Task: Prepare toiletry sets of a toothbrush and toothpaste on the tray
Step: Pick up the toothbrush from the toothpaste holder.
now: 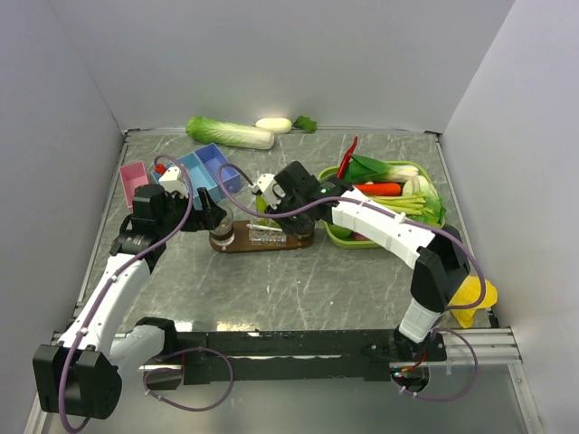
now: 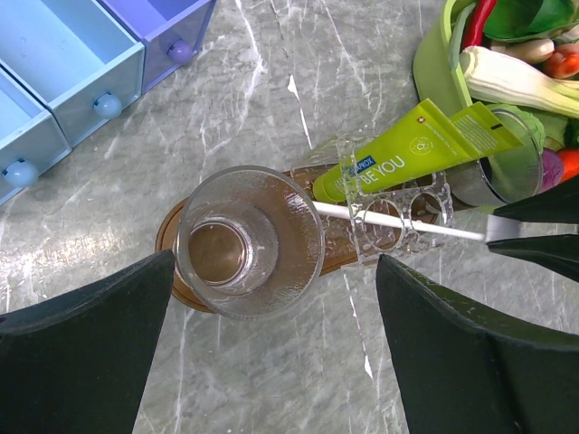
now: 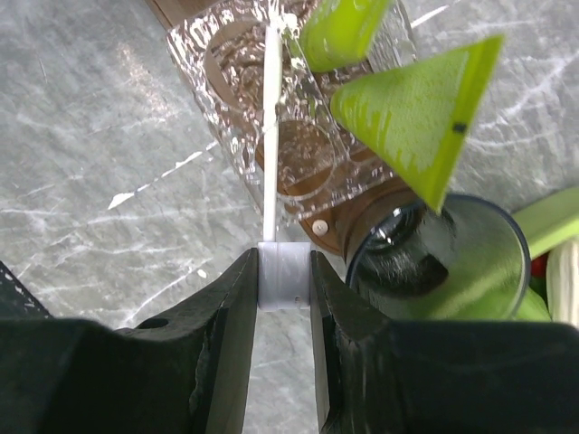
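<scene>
The dark brown tray (image 1: pixel 237 245) carries a see-through tumbler at each end and a clear plastic holder (image 2: pixel 400 210) between them. The left tumbler (image 2: pixel 249 240) is empty. Light-green toothpaste (image 2: pixel 404 150) tubes lean out of the holder. My right gripper (image 3: pixel 285 273) is shut on the thick white end of a toothbrush (image 3: pixel 270 136). The stick lies level over the holder, and its tip stops short of the left tumbler. My left gripper (image 2: pixel 271 362) is open and empty, above the table just to the left of the left tumbler, with a finger (image 2: pixel 81 353) on either side.
A blue compartment box (image 1: pixel 208 167) and a pink box (image 1: pixel 133 181) stand behind the left gripper. A lime-green basket (image 1: pixel 336 237) of vegetables sits close to the tray's right end. A cabbage (image 1: pixel 231 133) lies at the back. A yellow object (image 1: pixel 475 298) lies at the right edge.
</scene>
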Tool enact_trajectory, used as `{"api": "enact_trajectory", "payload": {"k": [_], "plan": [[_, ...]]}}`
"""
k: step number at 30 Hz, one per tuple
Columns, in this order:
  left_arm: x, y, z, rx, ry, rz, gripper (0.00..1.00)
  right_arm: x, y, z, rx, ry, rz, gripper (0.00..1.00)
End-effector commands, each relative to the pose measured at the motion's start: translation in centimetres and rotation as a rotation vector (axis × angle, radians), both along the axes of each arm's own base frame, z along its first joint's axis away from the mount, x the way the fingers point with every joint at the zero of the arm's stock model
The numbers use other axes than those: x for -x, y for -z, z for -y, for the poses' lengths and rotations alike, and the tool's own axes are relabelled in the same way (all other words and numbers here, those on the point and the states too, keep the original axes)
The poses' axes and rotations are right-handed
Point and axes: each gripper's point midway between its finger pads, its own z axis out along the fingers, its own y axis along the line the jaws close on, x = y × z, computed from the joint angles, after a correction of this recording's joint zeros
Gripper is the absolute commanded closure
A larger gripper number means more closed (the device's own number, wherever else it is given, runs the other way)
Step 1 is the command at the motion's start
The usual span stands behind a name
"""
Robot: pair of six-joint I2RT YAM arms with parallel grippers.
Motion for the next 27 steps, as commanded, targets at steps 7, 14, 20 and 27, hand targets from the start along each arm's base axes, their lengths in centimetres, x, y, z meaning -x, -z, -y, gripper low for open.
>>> {"api": "enact_trajectory", "payload": {"k": [7, 14, 20, 27], "plan": [[-0.5, -2.7, 0.3, 0.019, 0.023, 0.090, 0.03, 2.1, -2.8, 2.1, -0.010, 0.045, 0.029, 0.99], [-0.4, -2.9, 0.4, 0.024, 0.027, 0.094, 0.03, 3.7, -3.8, 3.1, -0.020, 0.065, 0.040, 1.00], [-0.2, -2.9, 0.6, 0.029, 0.038, 0.092, 0.03, 4.8, -3.8, 4.1, -0.005, 0.083, 0.034, 1.00], [0.0, -3.0, 0.6, 0.032, 0.039, 0.098, 0.03, 6.3, -3.9, 5.3, 0.017, 0.104, 0.050, 1.00]]}}
